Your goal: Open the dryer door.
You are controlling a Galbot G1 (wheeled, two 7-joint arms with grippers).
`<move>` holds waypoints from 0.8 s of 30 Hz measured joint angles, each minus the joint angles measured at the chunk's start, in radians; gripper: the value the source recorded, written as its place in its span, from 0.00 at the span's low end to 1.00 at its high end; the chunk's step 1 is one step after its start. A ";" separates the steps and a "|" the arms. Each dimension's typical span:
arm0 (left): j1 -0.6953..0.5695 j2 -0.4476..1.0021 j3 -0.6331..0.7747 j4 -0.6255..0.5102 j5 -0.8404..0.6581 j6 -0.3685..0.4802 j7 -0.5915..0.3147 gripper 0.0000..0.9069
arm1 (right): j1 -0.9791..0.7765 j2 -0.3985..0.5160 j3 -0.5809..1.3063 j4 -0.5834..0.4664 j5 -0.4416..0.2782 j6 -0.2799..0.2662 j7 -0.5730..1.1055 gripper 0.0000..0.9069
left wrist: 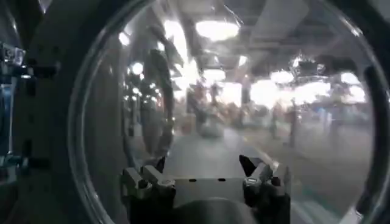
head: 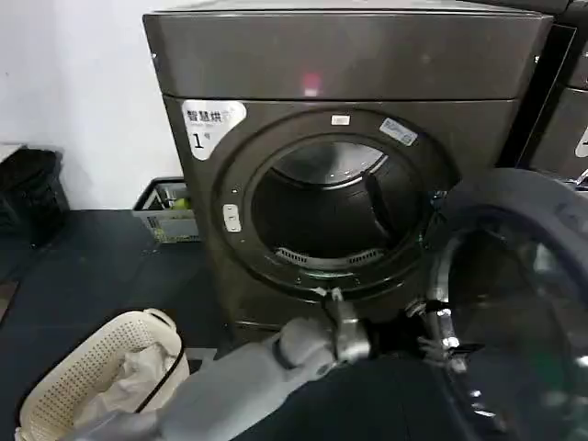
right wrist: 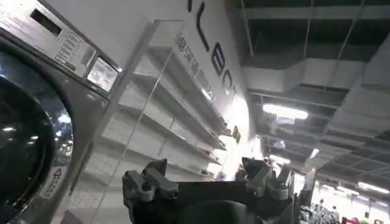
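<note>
Door already swung well open off the drum, its glass right in front of the left jaws, which are spread and gripping nothing; next: back the left arm clear; right jaws spread, idle.

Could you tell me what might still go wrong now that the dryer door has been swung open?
The left gripper, fingers spread, sits close against the glass of the large round chrome-rimmed dryer door, which hangs open to the right of the drum opening. Pulling the arm back carelessly could catch the rim and drag the door partway shut. The cream plastic laundry basket stands near the grey left arm, which might knock it on retreat.
</note>
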 joint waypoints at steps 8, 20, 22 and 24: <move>-0.044 -0.083 0.007 0.079 0.001 -0.036 -0.012 1.00 | -0.007 -0.008 0.012 -0.007 0.001 0.007 -0.003 1.00; -0.064 -0.119 -0.010 0.116 0.037 -0.177 -0.134 1.00 | -0.022 -0.020 0.038 -0.025 0.001 0.026 -0.009 1.00; -0.064 -0.105 -0.016 0.108 0.082 -0.217 -0.193 1.00 | -0.026 -0.022 0.046 -0.031 0.001 0.027 -0.010 1.00; -0.062 -0.087 -0.012 0.103 0.150 -0.276 -0.248 1.00 | -0.032 -0.024 0.056 -0.031 0.001 0.027 -0.013 1.00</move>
